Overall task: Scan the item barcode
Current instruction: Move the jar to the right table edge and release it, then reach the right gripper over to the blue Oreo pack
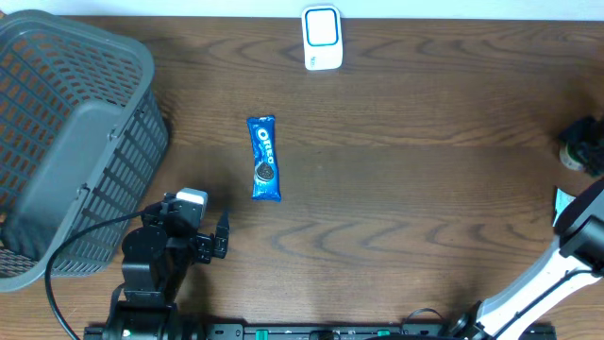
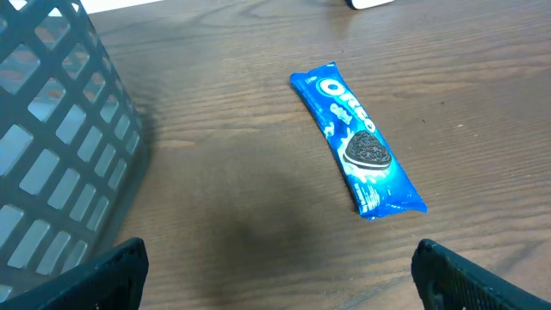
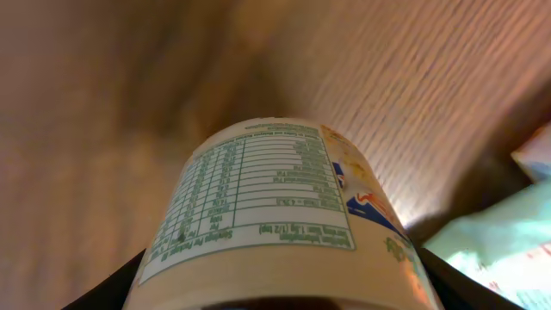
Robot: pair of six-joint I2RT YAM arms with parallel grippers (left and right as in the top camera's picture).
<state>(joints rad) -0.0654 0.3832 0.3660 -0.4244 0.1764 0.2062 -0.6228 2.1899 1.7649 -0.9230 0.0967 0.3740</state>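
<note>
A cream-coloured tub [image 3: 275, 215] with a green nutrition table on its label fills the right wrist view. My right gripper [image 3: 284, 288] is shut on it, one dark finger on each side. No barcode shows on the side facing the camera. In the overhead view that gripper [image 1: 580, 146] sits at the far right edge, partly cut off. A white scanner [image 1: 322, 38] stands at the table's far edge. A blue Oreo pack [image 1: 264, 158] [image 2: 357, 142] lies flat mid-table. My left gripper [image 1: 222, 239] [image 2: 280, 280] hovers open just short of it, with nothing between its fingers.
A grey slatted basket [image 1: 66, 142] [image 2: 52, 146] takes up the left side, close beside my left arm. A teal-and-white packet [image 3: 499, 245] [image 1: 562, 200] lies by the right arm. Bare wooden table spreads between the Oreo pack and the right edge.
</note>
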